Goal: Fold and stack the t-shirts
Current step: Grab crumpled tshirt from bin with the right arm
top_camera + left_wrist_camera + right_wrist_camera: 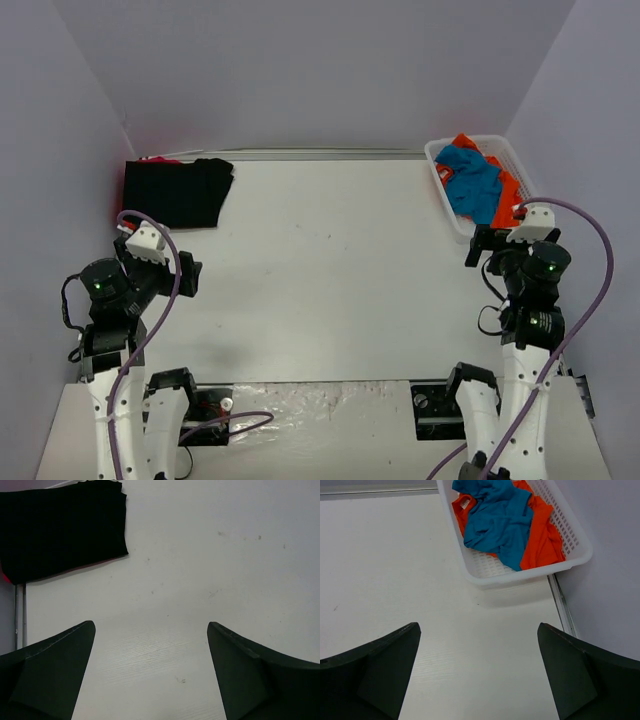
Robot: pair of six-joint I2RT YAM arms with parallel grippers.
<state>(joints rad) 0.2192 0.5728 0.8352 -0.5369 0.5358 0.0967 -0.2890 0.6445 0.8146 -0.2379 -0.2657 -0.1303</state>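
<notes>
The left gripper [151,625] and right gripper [479,626] are held wide open. A blue shirt [495,520] is piled on an orange shirt [542,540] in the basket [530,575]; a black shirt [175,192] is laid far left of it.

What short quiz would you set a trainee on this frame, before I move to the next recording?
1. Where on the table does the black t-shirt lie?
A) far-left corner
B) between the arm bases
C) under the right arm
2. True or false: in the white basket, the teal-blue t-shirt lies on top of the orange t-shirt.
3. Fill in: the left gripper and the right gripper are both ____ and hold nothing.

Key: 1 A; 2 true; 3 open.
</notes>
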